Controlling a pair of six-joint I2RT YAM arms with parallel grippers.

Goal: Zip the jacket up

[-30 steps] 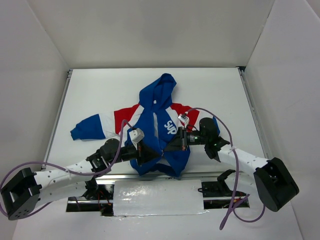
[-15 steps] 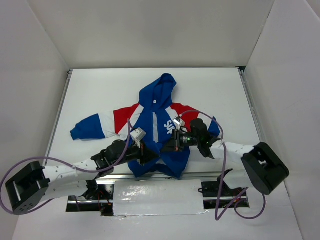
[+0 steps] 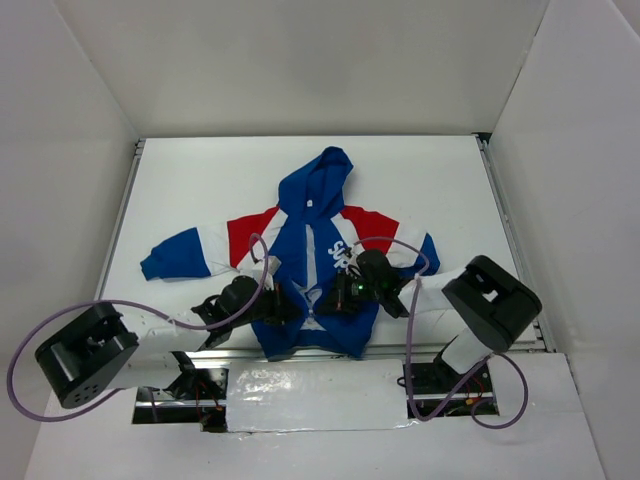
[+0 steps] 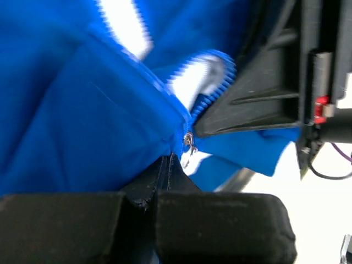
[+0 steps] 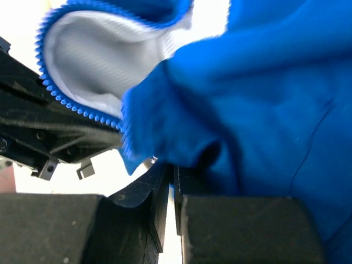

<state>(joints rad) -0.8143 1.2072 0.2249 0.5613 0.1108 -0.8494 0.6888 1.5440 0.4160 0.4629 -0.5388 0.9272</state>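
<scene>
- Jacket: lies front-up on the white table, close to the near edge. The hood points to the far side. One sleeve is stretched out to the left.
- Front opening: parted at the lower part, with the white lining showing between the two blue edges.
- My left gripper: low over the hem, on the left side of the opening. In the wrist view its fingers are pressed together and pinch the blue cloth right at the metal slider.
- My right gripper: on the right side of the opening, just beside the left one. Its fingers are closed tight, with a fold of blue cloth caught at the tips.
- Teeth: blue, running in a curve along the open edge and not meshed where visible.
- How far up the slider sits cannot be told; the arms cover that part in the top view.
</scene>
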